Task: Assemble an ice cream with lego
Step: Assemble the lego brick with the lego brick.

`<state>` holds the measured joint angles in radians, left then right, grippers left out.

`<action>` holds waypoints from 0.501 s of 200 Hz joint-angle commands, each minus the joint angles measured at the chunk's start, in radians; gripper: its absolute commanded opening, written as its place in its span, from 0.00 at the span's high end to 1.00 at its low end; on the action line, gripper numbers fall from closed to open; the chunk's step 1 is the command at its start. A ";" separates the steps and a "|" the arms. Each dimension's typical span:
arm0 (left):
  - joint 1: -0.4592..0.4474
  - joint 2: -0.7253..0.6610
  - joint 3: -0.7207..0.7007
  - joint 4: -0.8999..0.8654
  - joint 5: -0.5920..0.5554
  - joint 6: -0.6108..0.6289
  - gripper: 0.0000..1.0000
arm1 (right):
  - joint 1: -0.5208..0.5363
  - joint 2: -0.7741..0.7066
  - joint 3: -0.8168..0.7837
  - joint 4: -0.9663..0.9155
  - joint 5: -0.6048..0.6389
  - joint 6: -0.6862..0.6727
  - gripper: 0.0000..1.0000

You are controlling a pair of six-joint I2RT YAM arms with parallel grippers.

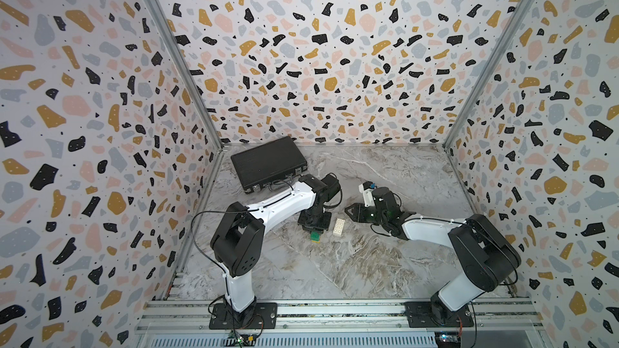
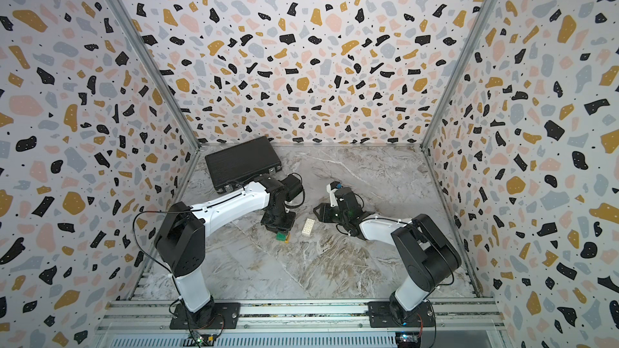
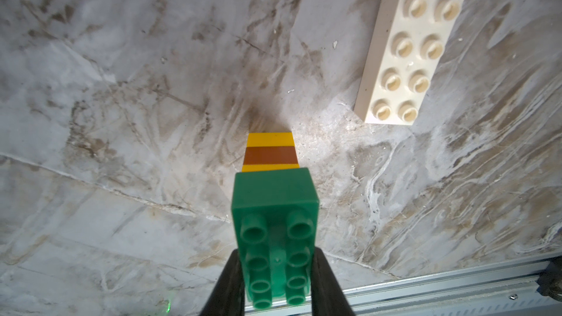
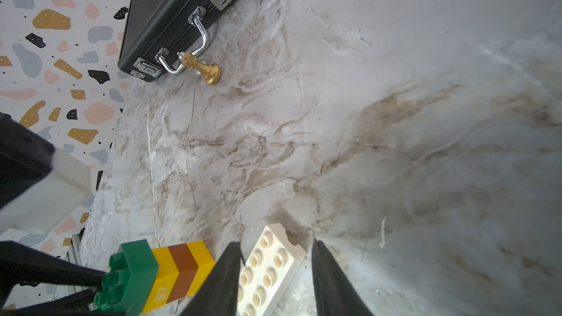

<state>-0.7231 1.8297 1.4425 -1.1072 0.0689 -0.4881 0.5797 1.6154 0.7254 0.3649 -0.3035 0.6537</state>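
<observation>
Now, on your left, the left gripper (image 3: 276,269) is clamped on the green brick (image 3: 273,196), its yellow-brown-yellow stick (image 3: 270,150) attached. Just right, the white brick (image 1: 339,228) lies flat on the marble table (image 1: 368,262); the right gripper (image 4: 275,243) hovers beside it, jaws apart.

We could read almost nothing. In the right wrist view, a faint pale mark stood on the side of the yellow brick (image 4: 162,291) joined to the green brick (image 4: 133,269). It looked like two or three characters, too blurred for us to read. In a top view, that stack (image 1: 315,237) lay at eight o'clock from the white brick (image 1: 338,227).
</observation>
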 commanded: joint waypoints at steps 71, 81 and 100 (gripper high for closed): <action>0.043 0.090 0.012 0.023 0.032 0.116 0.99 | 0.000 0.001 0.032 0.017 -0.070 -0.017 0.47; 0.043 0.095 0.021 0.024 0.043 0.136 0.99 | 0.000 0.004 0.032 0.025 -0.085 -0.016 0.46; 0.042 0.079 0.025 0.038 0.030 0.157 0.99 | 0.000 0.013 0.028 0.065 -0.134 -0.003 0.43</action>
<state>-0.6842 1.8610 1.4761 -1.1339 0.1230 -0.3836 0.5797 1.6192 0.7254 0.3798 -0.3714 0.6468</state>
